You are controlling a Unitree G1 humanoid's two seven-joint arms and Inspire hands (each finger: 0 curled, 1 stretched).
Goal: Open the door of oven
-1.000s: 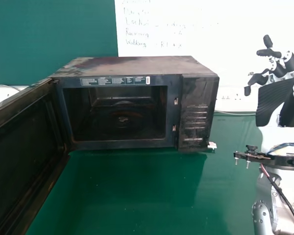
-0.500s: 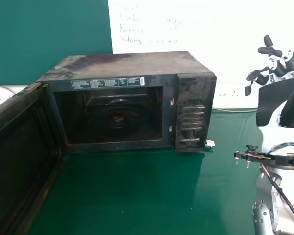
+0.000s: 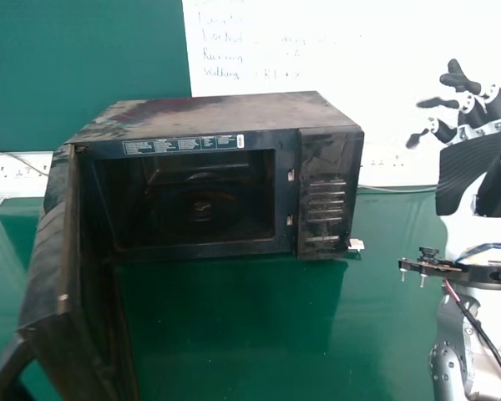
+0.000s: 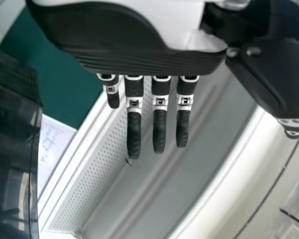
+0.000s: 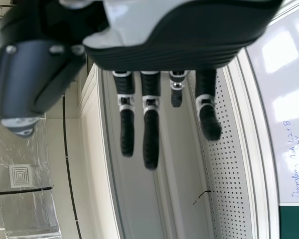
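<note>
Oven (image 3: 221, 117): sitting on the green table (image 3: 234, 351), in front of the robot, and its cavity (image 3: 200, 205) is in full view!
Door (image 3: 54, 259): swung out from the oven's left side towards the robot, with the handle (image 3: 10, 368) at the near end. By my call, the opening is as good as done.
Left hand (image 4: 139, 52): fingers straight, gripping nothing, a dark glossy surface (image 4: 10, 149) near it in the left wrist view; I take that for the door, but can't swear to it.
Right hand (image 3: 476, 171): raised beside the oven, well apart from it, fingers loose and holding nothing.
Danger at the door: here's the big 1! A withdrawing left hand could catch the panel or the handle and push it back towards the 2 latch slots (image 3: 290, 220), undoing the work.
Danger at the hinge: push the door much wider and the force may strain that side, or drag the whole oven round on the smooth tabletop.
Danger at the control panel (image 3: 330, 188): a careless inward sweep of the right arm could bump this corner and twist the body.
Next play: ease the left hand away from the door's path, no hooking, no nudging, and leave the right hand parked where it is.
</note>
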